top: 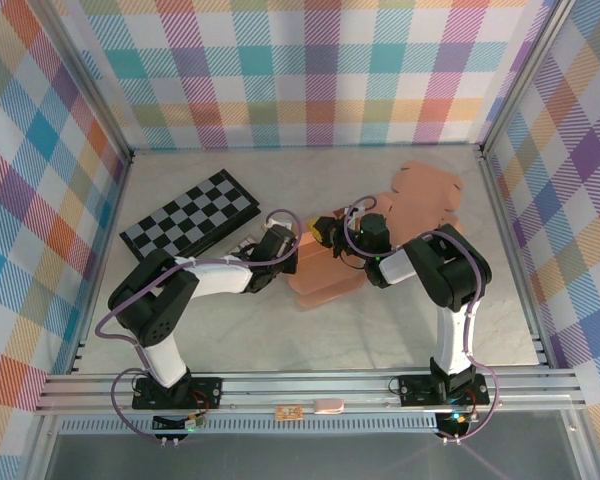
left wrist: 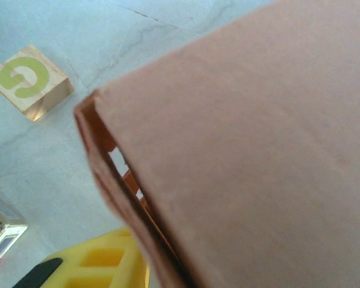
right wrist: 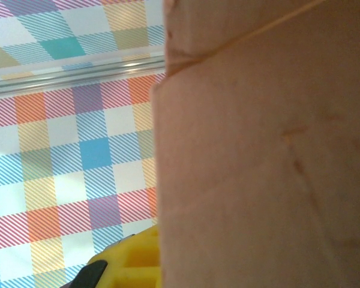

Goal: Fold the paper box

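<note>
Two robot arms rise from the near edge of a pale, marbled surface (top: 230,340) and reach inward to meet near its middle. The left tool (top: 292,245) and right tool (top: 345,235) face each other, close together, over a paper box (top: 325,282) of pinkish-brown card that is not yet folded up. The box spreads from the middle of the surface toward the far right corner.

In the left wrist view a card panel (left wrist: 258,150) tilts close against the camera. It hides the left tool's jaws, so how wide they stand cannot be told. The right tool is closed. Card (right wrist: 264,168) presses close to its camera, but whether any is pinched cannot be told.

A wooden letter block (left wrist: 30,81) sits near the left tool. Farther off, toward the far left corner, lies a chessboard (top: 190,215).

The box looks light and thin. It is probably stiff across each panel, willing to bend along scored lines, easy to crease or tear, and likely to slide on the smooth surface. It is best taken by a flap's free edge, near a fold line, while the other tool pins a neighbouring panel.
</note>
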{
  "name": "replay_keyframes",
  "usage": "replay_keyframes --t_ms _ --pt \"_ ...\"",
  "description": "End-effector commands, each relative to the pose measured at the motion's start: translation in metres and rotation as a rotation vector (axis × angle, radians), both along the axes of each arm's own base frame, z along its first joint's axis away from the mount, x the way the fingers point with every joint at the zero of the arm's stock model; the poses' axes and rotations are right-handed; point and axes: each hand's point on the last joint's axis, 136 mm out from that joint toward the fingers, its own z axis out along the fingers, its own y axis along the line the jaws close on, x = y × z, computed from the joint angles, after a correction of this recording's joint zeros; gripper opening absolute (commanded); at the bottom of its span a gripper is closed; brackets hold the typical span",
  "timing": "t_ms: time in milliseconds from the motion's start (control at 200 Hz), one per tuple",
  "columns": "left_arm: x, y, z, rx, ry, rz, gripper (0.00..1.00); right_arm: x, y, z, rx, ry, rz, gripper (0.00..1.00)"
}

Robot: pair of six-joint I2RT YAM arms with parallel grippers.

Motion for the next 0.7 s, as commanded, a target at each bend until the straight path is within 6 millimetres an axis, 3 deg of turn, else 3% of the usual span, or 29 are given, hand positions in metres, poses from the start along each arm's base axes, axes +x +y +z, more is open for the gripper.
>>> replay_keyframes --t_ms 0,290,450,700 --pt "0.012 -0.015 0.015 -0.032 -0.047 0.02 0.28 -0.023 0.009 -0.032 -0.047 0.128 0.051 0.0" --pt "0.017 -0.012 0.003 0.011 -0.038 0.092 0.26 -0.023 0.008 -0.034 -0.049 0.14 0.034 0.0" --pt "0.019 -0.013 -0.002 0.004 -0.045 0.104 0.16 -0.023 0.007 -0.031 -0.048 0.143 0.027 0.0" --pt "0.025 -0.024 0.0 -0.019 -0.061 0.09 0.08 -0.024 0.007 -0.032 -0.056 0.152 0.029 0.0"
